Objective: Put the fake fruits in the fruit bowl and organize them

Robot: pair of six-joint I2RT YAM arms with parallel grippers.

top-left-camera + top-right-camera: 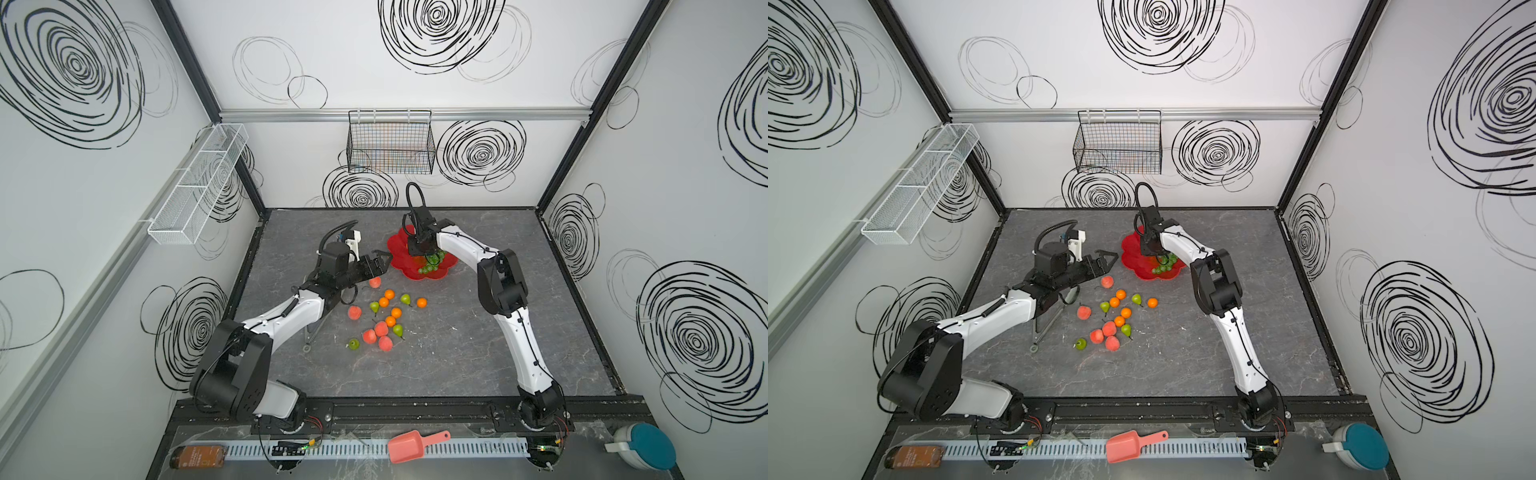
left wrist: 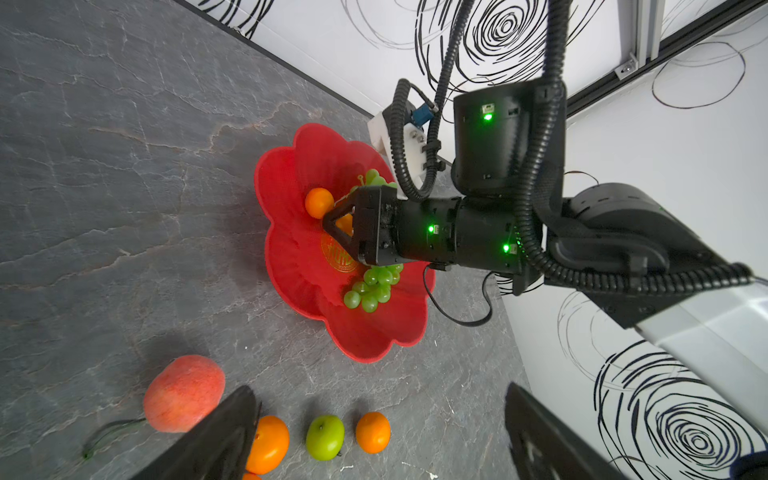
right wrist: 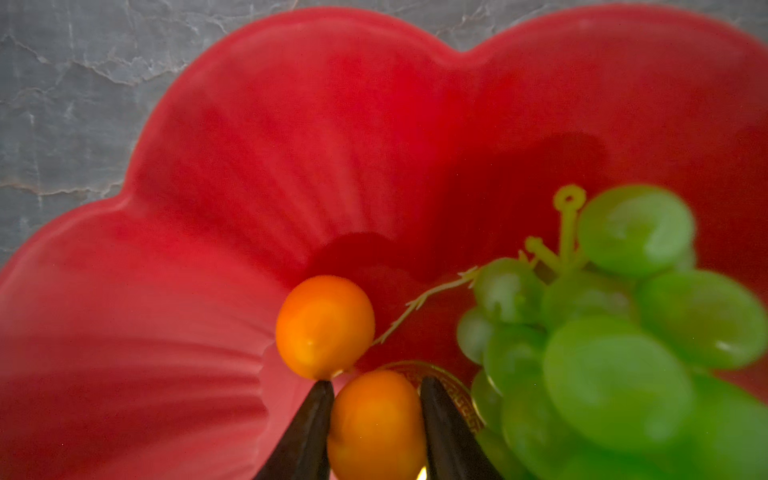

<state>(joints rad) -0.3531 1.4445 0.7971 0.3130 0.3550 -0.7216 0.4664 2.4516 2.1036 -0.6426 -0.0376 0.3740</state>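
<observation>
The red flower-shaped fruit bowl (image 1: 398,248) (image 1: 1133,252) (image 2: 291,266) (image 3: 270,145) sits at the back middle of the table. In it lie green grapes (image 1: 431,262) (image 2: 373,286) (image 3: 623,332) and one orange (image 2: 319,202) (image 3: 324,326). My right gripper (image 1: 419,248) (image 3: 376,388) reaches down into the bowl, its fingers shut on a second orange (image 3: 376,424) over the gold centre mark. My left gripper (image 1: 384,264) (image 2: 378,388) hovers open and empty left of the bowl, above a peach (image 1: 375,282) (image 2: 183,392). Several oranges (image 1: 389,294), pears (image 1: 405,298) and peaches (image 1: 381,329) lie loose mid-table.
A black wire basket (image 1: 390,143) hangs on the back wall and a white mesh basket (image 1: 195,187) on the left wall. Along the front ledge lie a salmon-pink scoop (image 1: 415,445), a brown bottle (image 1: 199,456) and a teal-lidded container (image 1: 642,446).
</observation>
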